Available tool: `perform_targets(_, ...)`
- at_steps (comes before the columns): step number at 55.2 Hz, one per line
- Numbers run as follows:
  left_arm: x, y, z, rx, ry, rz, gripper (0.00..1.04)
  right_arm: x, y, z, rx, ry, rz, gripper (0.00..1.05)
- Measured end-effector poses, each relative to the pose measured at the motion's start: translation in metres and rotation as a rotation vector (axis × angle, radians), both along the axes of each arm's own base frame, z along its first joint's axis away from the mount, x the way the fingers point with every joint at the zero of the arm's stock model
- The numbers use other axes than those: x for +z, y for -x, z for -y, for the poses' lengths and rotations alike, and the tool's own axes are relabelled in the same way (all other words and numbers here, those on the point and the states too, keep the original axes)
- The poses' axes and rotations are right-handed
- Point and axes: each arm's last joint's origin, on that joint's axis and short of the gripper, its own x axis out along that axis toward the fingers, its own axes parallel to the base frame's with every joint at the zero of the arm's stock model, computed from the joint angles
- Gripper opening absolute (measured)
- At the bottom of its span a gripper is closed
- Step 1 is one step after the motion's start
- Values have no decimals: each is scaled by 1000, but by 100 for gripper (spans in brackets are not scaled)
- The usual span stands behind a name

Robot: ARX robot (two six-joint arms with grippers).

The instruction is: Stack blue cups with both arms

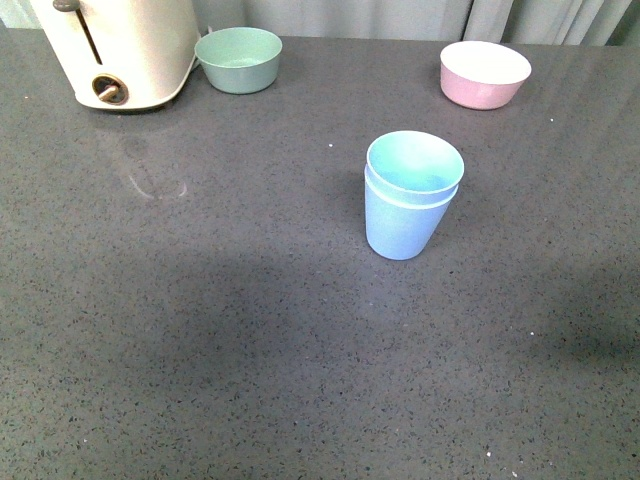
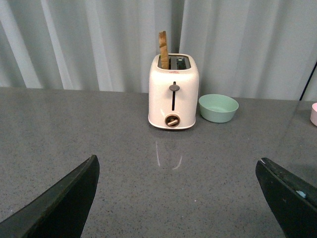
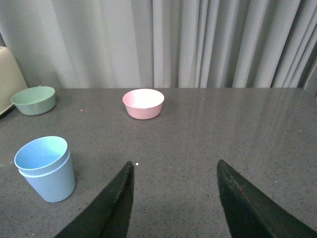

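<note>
**Blue cups stand nested on the bench, both hands released**

You see the blue cups (image 1: pixel 411 195) one inside the other, upright on the grey bench (image 1: pixel 200 350), a little right of its middle. The inner cup's rim sits just above the outer one's rim. At the back, the pink bowl (image 1: pixel 485 74) is behind them to the right, and the mint green bowl (image 1: pixel 238 59) stands just beside the white toaster (image 1: pixel 120 50) to the left. The left hand (image 2: pixel 181 198) is released and holds nothing, its fingers far apart above the bench. The right hand (image 3: pixel 173 203) is released too, with the cups off to its side.
</note>
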Motion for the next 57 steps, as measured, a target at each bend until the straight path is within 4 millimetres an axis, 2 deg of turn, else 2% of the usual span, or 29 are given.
perform_targets(12,0,0,0,0,0,0,96,0,0,0,0,-1,0,97)
perform_targets(57,0,0,0,0,0,0,96,0,0,0,0,-1,0,96)
